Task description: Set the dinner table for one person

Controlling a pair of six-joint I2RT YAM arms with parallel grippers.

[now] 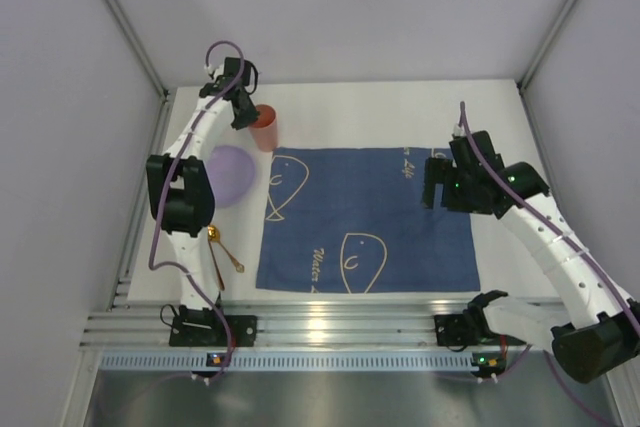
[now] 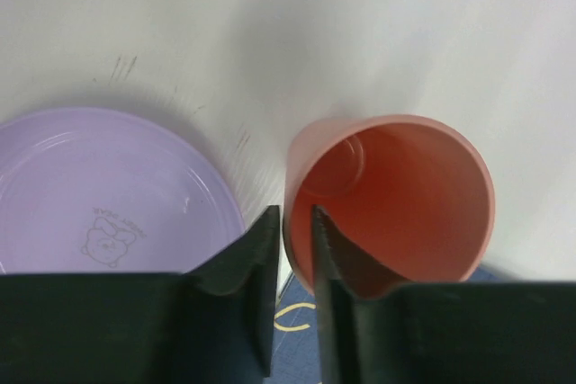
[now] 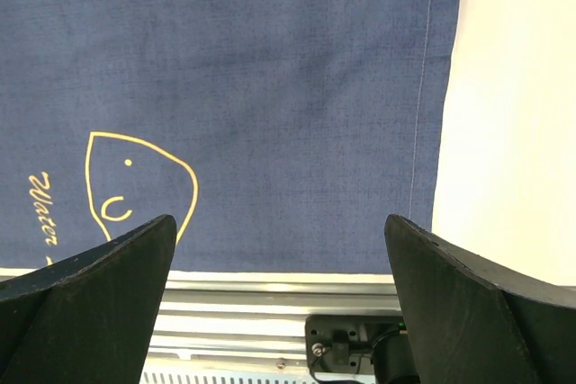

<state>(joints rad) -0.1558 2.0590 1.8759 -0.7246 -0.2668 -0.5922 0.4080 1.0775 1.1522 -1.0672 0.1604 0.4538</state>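
Your left gripper is pinching the rim of the orange cup, one finger inside, near the far left corner of the table. Your right gripper hangs spread wide over the blue cloth, holding nothing. You can't tell if the cup touches the table.

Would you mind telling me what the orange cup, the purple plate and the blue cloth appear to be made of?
Orange cup: likely plastic, with a smooth, thin wall and a soft sheen. Purple plate: probably plastic too, faintly glossy, with a printed figure. Blue cloth: woven fabric, matte, with visible weave and a stitched hem.
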